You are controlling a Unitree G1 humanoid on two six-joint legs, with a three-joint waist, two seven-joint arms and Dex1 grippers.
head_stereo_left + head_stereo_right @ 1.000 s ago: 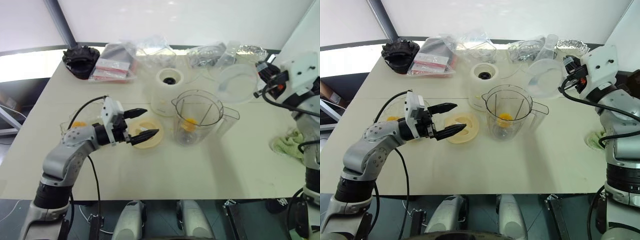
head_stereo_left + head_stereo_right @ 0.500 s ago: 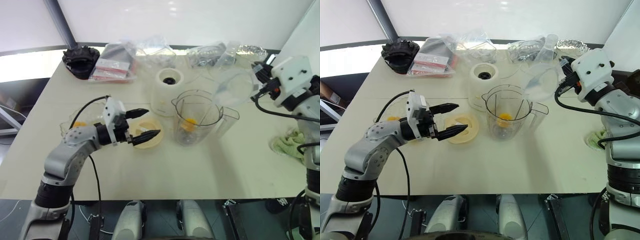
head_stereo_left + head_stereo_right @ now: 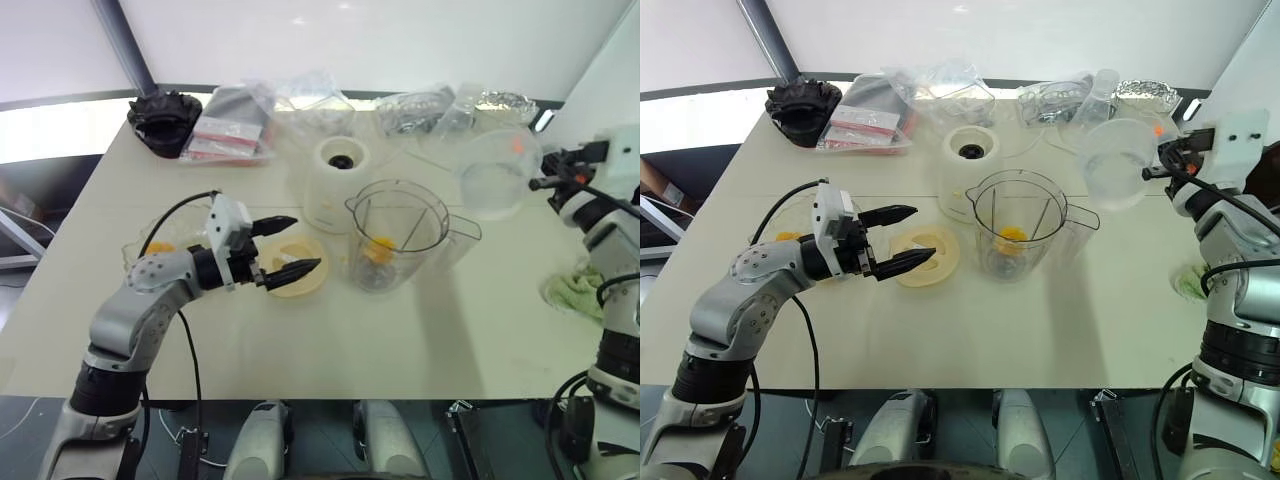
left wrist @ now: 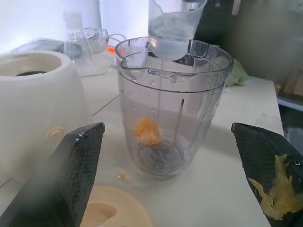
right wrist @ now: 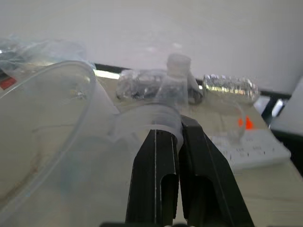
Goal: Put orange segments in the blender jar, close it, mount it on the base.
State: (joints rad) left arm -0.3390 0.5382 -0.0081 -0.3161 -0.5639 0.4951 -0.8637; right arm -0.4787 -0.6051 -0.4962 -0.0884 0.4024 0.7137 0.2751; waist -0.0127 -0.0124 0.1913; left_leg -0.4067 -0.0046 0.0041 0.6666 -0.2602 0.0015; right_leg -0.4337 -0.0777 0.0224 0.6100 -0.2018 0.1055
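1. holding wide apart and empty, the left gripper [image 3: 283, 246] hovers with its two black fingers [image 4: 78, 165] level over the flat cream round lid [image 3: 297, 279], which lies on the pale table [image 3: 400, 340] just under the tips; one finger pad carries a smear of orange pulp.
2. straight ahead of those fingers stands the tall clear plastic blender jar [image 3: 398, 232], upright on the table with its handle on the far side, apart from the tips. at least one glossy orange-yellow orange segment [image 4: 146, 131] lies at its bottom beside the dark blade.
3. beyond the jar, the squat cream-white rounded base [image 3: 337, 180] with its black round socket sits on the table, touching or just behind the jar; behind the left wrist a shallow clear plastic dish [image 3: 150, 246] shows another orange piece.
4. the right gripper [image 3: 1160, 168] is clamped shut on the stub handle of a clear round plastic cup [image 3: 1120, 160], held in the air well apart from the jar.
5. progress, as i judge it: some fruit is in the jar, but the jar is not closed and not mounted; the lid lies on the table and the socket stands bare.
6. against the earlier frames, the right arm has swung the cup outward and lower, away from the jar, and rolled it; the left gripper has kept its place and its spread.
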